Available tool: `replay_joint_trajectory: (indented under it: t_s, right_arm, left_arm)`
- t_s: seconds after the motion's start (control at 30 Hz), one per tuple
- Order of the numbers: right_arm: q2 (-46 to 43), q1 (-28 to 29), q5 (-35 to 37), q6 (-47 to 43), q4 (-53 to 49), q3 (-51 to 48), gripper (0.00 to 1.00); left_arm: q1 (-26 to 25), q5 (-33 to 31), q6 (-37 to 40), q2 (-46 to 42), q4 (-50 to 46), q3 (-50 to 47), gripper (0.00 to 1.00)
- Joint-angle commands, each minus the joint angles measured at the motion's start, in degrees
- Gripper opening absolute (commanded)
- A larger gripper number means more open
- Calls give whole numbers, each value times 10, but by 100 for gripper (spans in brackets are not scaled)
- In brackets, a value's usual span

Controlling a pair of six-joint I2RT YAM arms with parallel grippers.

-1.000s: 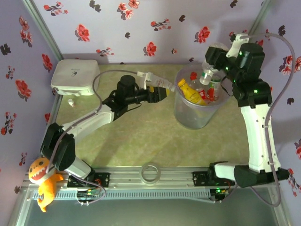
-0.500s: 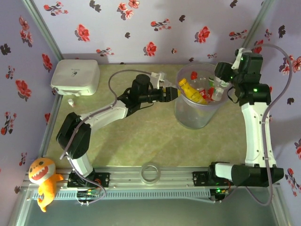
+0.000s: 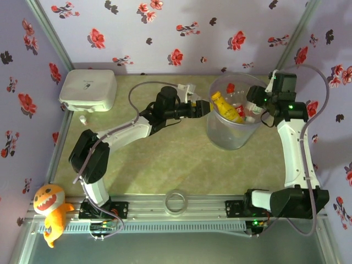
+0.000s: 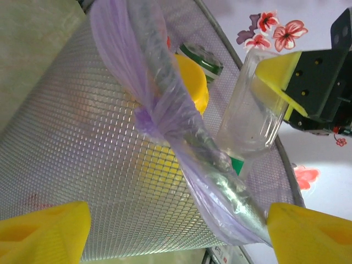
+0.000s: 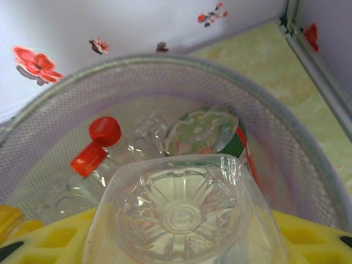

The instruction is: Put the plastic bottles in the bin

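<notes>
The right end effector (image 3: 254, 105) hangs over the right part of the bin (image 3: 231, 142), pinching a clear bottle (image 5: 179, 212) across its body. The bottle's base is turned toward the wrist and its other end points down into the bin. Below it, the right wrist view shows bottles already lying inside: red-capped bottles (image 5: 104, 131) to the left and a green-labelled bottle (image 5: 212, 135) just beyond. The yellow bottle (image 3: 226, 107) leans inside the bin, slanted, with its cap up at the left rim. The left end effector (image 3: 202, 109) sits just outside that left rim with its fingers (image 4: 44, 231) spread wide and nothing between them. The step in hand looks to be the release of the clear bottle. To do it well, the right arm should have the whole bottle inside the line of the rim before letting go. From above, the grip sits near the right rim, and a bottle dropped on the edge could tip out onto the bench (image 3: 165, 159). A plain, full opening of the fingers should be enough, as the bottle looks light and points downward. Lowering it a little first would soften the fall and make a bounce off the pile less likely. The left arm would do best to draw back without nudging the bin, which looks light enough to slide.
</notes>
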Motion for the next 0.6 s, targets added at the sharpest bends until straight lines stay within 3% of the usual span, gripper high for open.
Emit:
replay_joint_trajectory:
  t_s: [0.0,0.2,0.43,0.57]
  right_arm:
    - [-14,-4,-2,13,-31,-25,27]
    - [5,-4,3,4,-53,-20,34]
    - [11,-4,54,-31,-104,75,74]
    - [28,-4,76,-58,-134,163,82]
  left_arm:
    - [-3,-19,19,-7,-5,13,85]
    - [-3,-41,43,24,-67,73,85]
    - [-4,-54,61,57,-107,113,84]
    - [-4,-54,65,64,-112,118,83]
